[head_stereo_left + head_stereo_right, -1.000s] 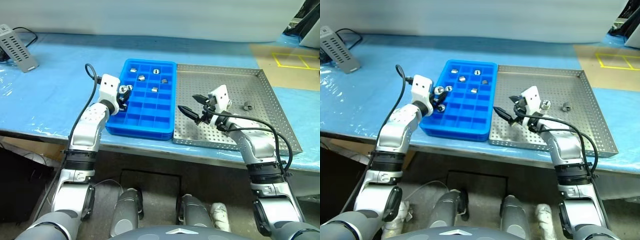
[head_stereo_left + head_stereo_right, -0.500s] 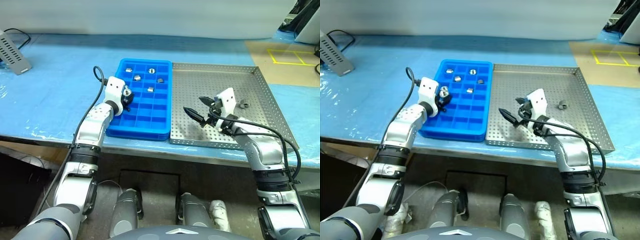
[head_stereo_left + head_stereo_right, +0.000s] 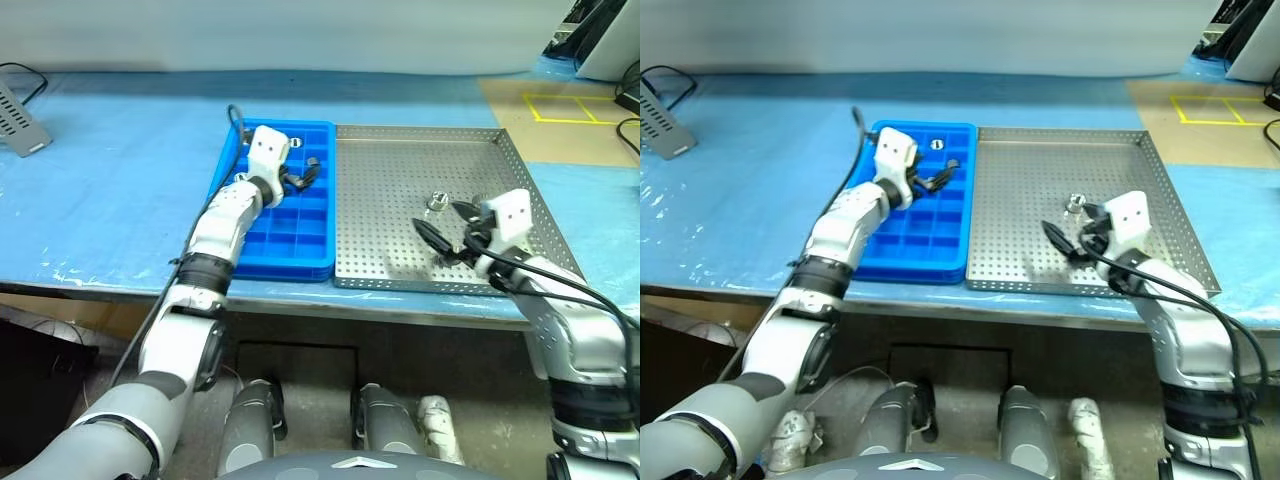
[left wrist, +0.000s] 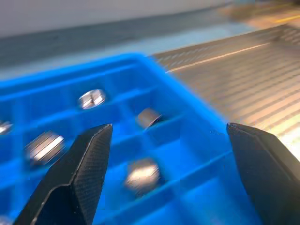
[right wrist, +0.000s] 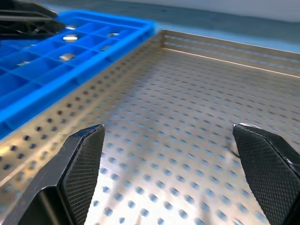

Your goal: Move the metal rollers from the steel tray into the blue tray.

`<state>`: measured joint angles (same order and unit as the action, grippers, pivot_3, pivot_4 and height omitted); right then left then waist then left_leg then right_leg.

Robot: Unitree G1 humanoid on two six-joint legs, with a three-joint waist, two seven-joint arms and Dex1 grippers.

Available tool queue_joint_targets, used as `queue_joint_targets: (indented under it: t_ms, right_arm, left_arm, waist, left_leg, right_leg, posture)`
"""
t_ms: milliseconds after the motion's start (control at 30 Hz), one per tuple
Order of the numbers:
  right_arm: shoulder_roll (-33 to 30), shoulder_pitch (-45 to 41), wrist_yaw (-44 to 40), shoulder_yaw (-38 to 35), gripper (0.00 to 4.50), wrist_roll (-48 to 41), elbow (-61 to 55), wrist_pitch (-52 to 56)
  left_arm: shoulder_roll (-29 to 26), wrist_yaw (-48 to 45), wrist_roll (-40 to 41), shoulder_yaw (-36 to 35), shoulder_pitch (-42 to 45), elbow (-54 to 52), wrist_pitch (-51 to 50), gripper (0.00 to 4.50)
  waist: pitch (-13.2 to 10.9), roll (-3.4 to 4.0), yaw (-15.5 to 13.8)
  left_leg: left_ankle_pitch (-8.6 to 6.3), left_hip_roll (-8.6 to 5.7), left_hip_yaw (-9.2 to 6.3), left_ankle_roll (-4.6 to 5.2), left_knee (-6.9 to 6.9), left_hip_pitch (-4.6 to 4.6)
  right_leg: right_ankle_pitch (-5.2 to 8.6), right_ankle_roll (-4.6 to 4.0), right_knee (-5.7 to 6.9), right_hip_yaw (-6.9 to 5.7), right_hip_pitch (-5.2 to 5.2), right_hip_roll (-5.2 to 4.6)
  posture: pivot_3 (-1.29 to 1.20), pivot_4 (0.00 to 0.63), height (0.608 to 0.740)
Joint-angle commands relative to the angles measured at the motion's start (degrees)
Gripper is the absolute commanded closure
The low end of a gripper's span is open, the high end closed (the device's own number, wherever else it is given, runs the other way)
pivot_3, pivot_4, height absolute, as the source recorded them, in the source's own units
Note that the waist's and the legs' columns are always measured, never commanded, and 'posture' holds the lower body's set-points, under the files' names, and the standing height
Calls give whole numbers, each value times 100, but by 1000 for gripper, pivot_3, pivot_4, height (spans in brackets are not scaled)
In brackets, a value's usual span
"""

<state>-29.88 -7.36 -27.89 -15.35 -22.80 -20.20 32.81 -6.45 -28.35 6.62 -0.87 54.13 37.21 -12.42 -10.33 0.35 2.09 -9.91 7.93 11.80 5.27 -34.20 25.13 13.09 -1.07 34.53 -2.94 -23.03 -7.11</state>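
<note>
Left tool (image 4: pixel 164 154) now spread, roller (image 4: pixel 142 171) dropped into blue tray (image 3: pixel 300 255); right tool (image 3: pixel 445 228) spread, empty, shifted rightward.

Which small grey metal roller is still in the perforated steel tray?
A small grey metal roller on the perforated steel tray, just beyond the right tool; others sit in blue tray compartments.

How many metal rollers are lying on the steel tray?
1 in plain sight: a roller near the middle of the steel tray, just beyond the right gripper. Another may be hidden behind that gripper.
</note>
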Motion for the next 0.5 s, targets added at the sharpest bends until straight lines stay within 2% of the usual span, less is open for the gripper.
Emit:
queue_joint_targets:
  t_ms: [33, 267, 500]
  right_arm:
    - [-66, 380, 260, -594, 0, -224, -815, 198]
    - [154, 1488, 802, -1608, 0, -476, -2008, 603]
    - [420, 2276, 1154, -2162, 0, -685, -2758, 763]
  left_arm:
    - [248, -374, 59, 65, 538, 752, 581, 398]
    - [715, -386, -193, 91, 1507, 2594, 1377, 398]
    - [953, 104, -438, 50, 1939, 3401, 1662, 398]
  waist:
    - [0, 0, 139]
    - [2, 3, 773]
    - [2, 4, 1633]
  left_leg:
    - [-2, -1, 3, 3, 0, -1]
    - [-18, -6, 3, 27, 3, 16]
    - [-52, -17, 0, 80, -6, 66]
  right_leg:
    - [0, 0, -2, 3, 0, 0]
    - [-1, 4, -50, -8, 6, 1]
    - [-10, 21, -135, -34, 11, -8]
  posture:
    - [-712, 150, 740]
    - [-876, 150, 740]
    - [-984, 150, 740]
